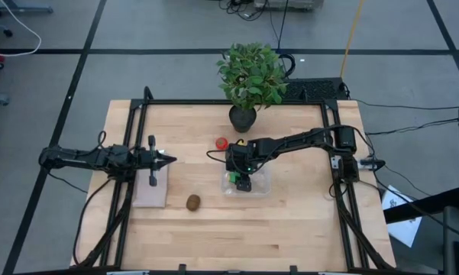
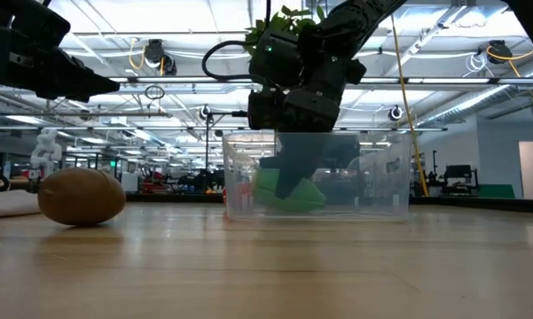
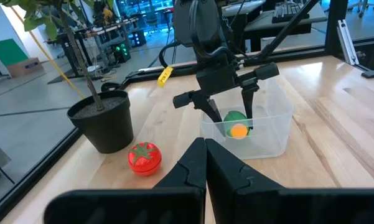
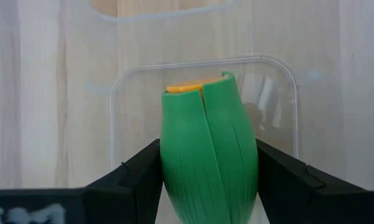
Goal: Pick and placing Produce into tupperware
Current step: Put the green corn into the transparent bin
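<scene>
I see the green piece (image 4: 208, 146), smooth, oblong, ribbed with an orange cut end, down inside the clear tub (image 1: 258, 186), between the right gripper's (image 1: 245, 182) open dark fingers (image 4: 134, 177). The tub is shallow, see-through plastic with rounded corners, sitting mid-table on the pale wood top (image 1: 290, 229).

The red tomato (image 1: 221, 142), glossy and round, sits on the wood between the tub and the black plant pot (image 1: 242, 118), apart from both. The kiwi (image 1: 193, 202), brown and fuzzy, lies well to the left of the tub, just beside the flat pale slab (image 1: 150, 191).

The right arm reaches across from the right edge and covers most of the tub from above.

The left gripper (image 1: 166, 160) hovers over the slab's far end, fingers pressed together, holding nothing.
</scene>
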